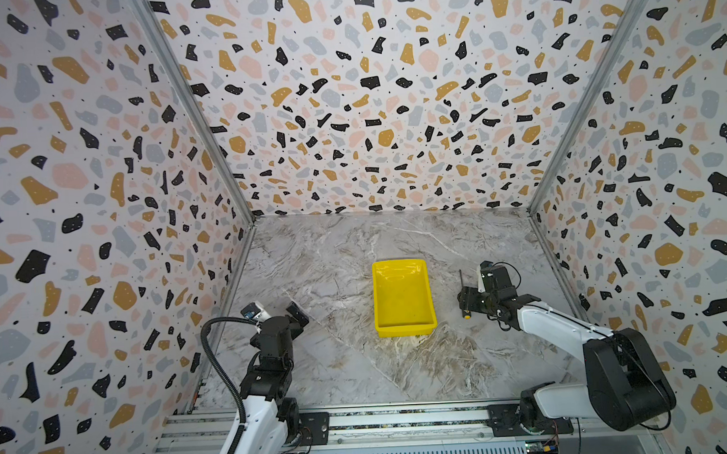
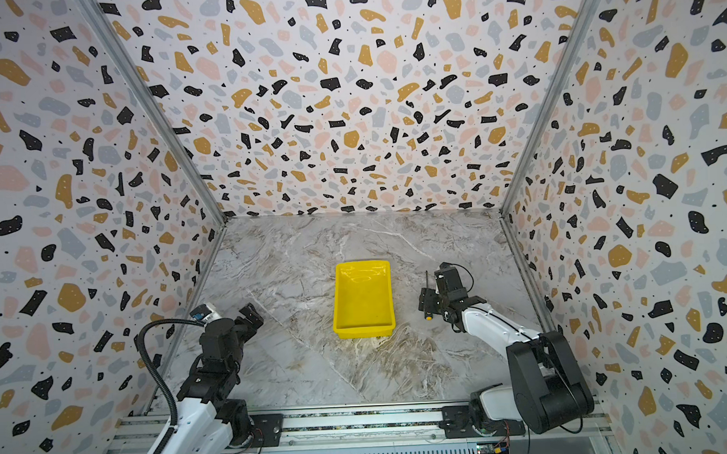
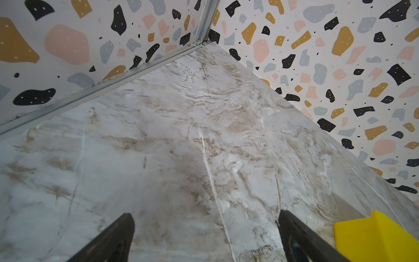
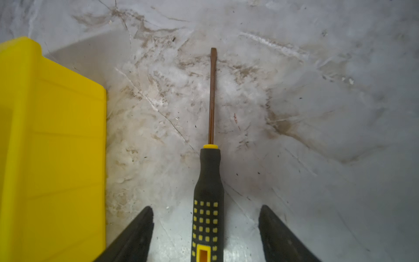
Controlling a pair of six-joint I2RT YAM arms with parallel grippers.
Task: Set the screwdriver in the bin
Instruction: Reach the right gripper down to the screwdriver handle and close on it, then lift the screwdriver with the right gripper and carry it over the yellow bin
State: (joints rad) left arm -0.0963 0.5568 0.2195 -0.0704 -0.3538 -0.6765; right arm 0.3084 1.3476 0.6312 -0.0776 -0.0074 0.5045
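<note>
The screwdriver (image 4: 208, 181) lies flat on the marble table, right of the bin; it has a black handle with yellow squares and a thin dark shaft. In both top views only its shaft (image 1: 461, 279) (image 2: 427, 280) and yellow end cap show. My right gripper (image 4: 205, 211) (image 1: 467, 300) (image 2: 430, 301) is lowered over the handle, open, with a gap on each side. The bin (image 1: 401, 297) (image 2: 362, 296) (image 4: 52, 147) is a yellow tray at mid-table, with nothing in it. My left gripper (image 3: 205, 217) (image 1: 292, 318) hangs open and holds nothing at the front left.
Terrazzo-patterned walls enclose the table on the left, back and right. A metal rail (image 1: 360, 419) with both arm bases runs along the front edge. One corner of the bin (image 3: 374, 236) shows in the left wrist view.
</note>
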